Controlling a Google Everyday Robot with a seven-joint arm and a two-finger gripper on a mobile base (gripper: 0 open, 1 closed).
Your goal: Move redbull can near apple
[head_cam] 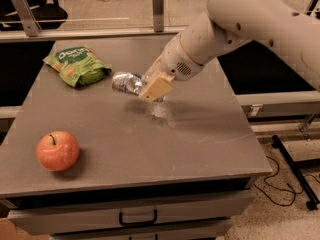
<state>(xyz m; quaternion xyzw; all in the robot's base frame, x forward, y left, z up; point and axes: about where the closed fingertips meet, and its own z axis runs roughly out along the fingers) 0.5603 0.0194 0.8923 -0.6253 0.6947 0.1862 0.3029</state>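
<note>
End effector [145, 89] around crinkled redbull can [124, 82]

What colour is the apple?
The apple is red-orange with yellow patches, camera view. The gripper holds the redbull can above the table.

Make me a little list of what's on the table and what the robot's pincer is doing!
pincer: over the back middle of the table, shut on the redbull can
redbull can: held sideways, lifted off the table, just right of the green snack bag
apple: front left corner, stem up, far from the can
green snack bag: back left, lying flat
table: grey top
</note>
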